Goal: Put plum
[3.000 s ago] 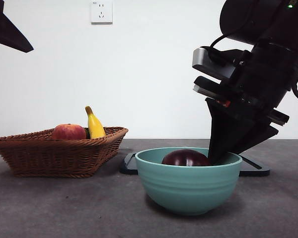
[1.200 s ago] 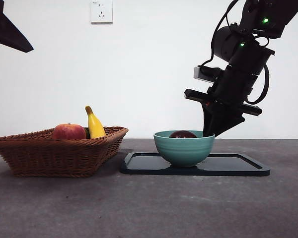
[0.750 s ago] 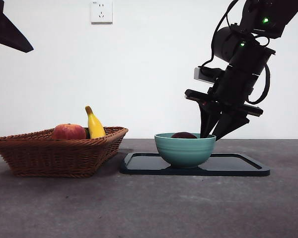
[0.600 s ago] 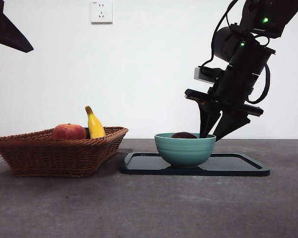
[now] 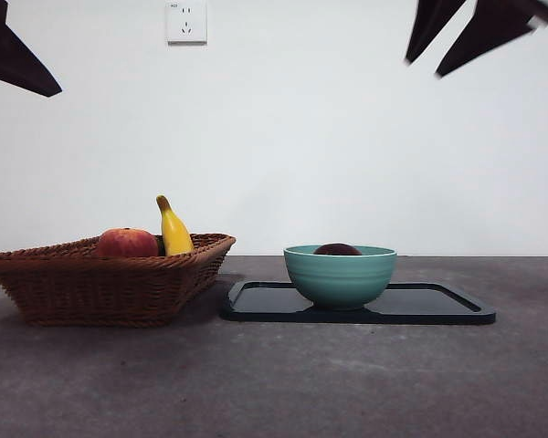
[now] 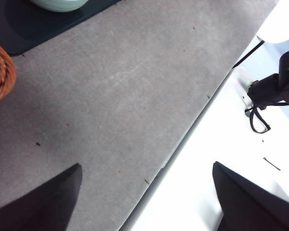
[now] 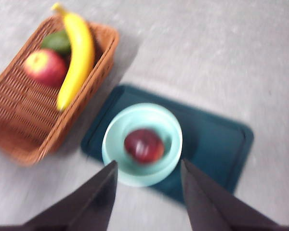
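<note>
The dark maroon plum [image 5: 337, 249] lies inside the teal bowl [image 5: 340, 276], only its top showing over the rim; the blurred right wrist view shows it [image 7: 144, 146] in the bowl [image 7: 116, 149] from above. The bowl stands on the dark tray [image 5: 438, 306]. My right gripper [image 5: 463, 38] is open and empty, high at the top right, well above the bowl. My left gripper [image 6: 147, 192] is open and empty over bare table near its edge; it shows as a black tip [image 5: 14, 55] at the top left.
A wicker basket [image 5: 100, 278] at the left holds a red fruit [image 5: 126, 243], a banana [image 5: 173, 228] and a green item [image 7: 58, 41]. A wall socket [image 5: 186, 20] is on the back wall. The table edge [image 6: 183, 139] runs close by the left gripper.
The right gripper carried the bowl with the plum onto the tray, opened its jaws beside the bowl, then rose clear to the top right. The left arm has not moved.
</note>
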